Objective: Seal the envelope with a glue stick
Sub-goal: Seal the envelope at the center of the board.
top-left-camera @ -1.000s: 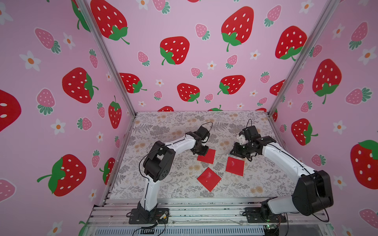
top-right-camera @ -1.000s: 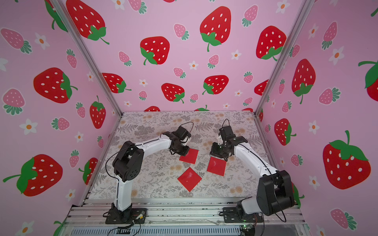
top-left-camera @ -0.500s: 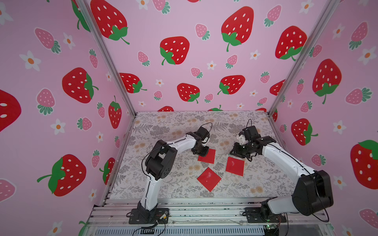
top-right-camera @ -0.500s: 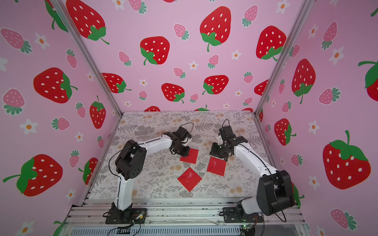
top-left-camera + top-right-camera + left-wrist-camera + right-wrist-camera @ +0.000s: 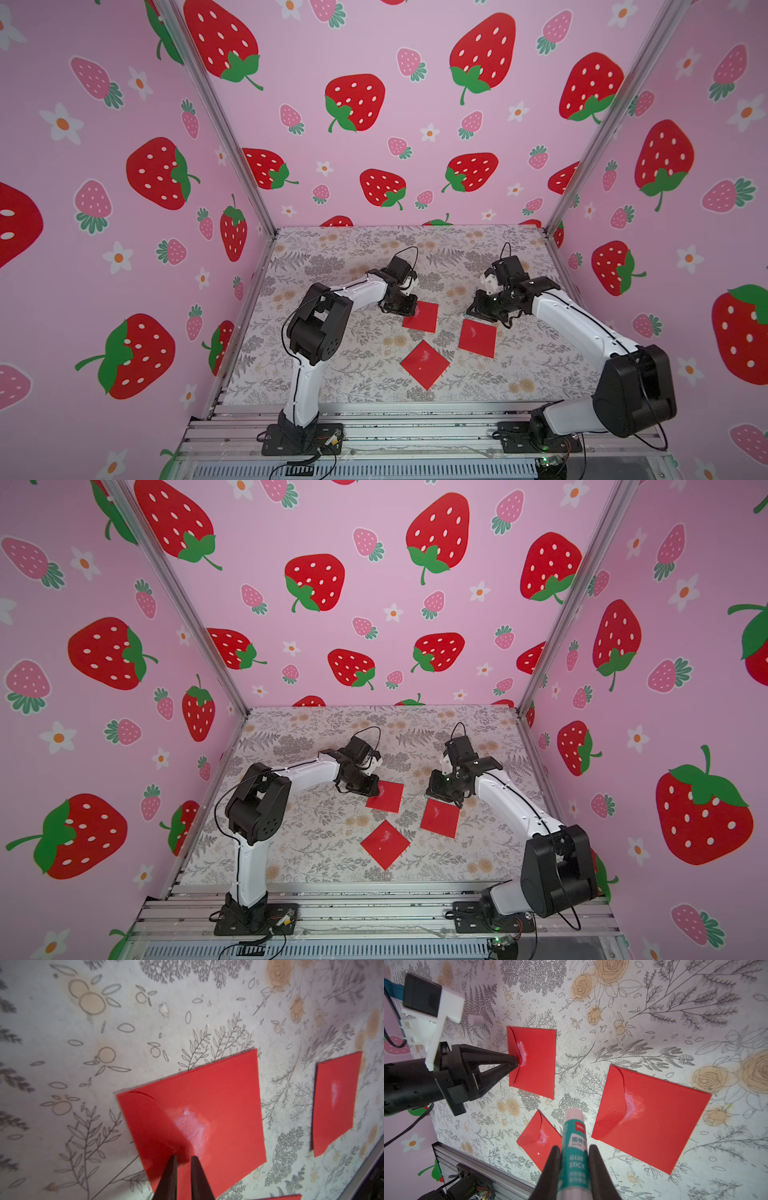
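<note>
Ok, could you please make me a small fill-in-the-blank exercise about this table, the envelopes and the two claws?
1. On the table lie ___ red envelopes.
2. The right claw is shut on the ___.
3. The tips of the left claw meet one envelope at the point of its ___.

Missing words: three; glue stick; flap.

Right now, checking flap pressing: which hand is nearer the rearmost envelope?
Left. The left hand is at the rearmost envelope's flap; the right hand, holding the glue stick, hovers by the neighbouring envelope.
</note>
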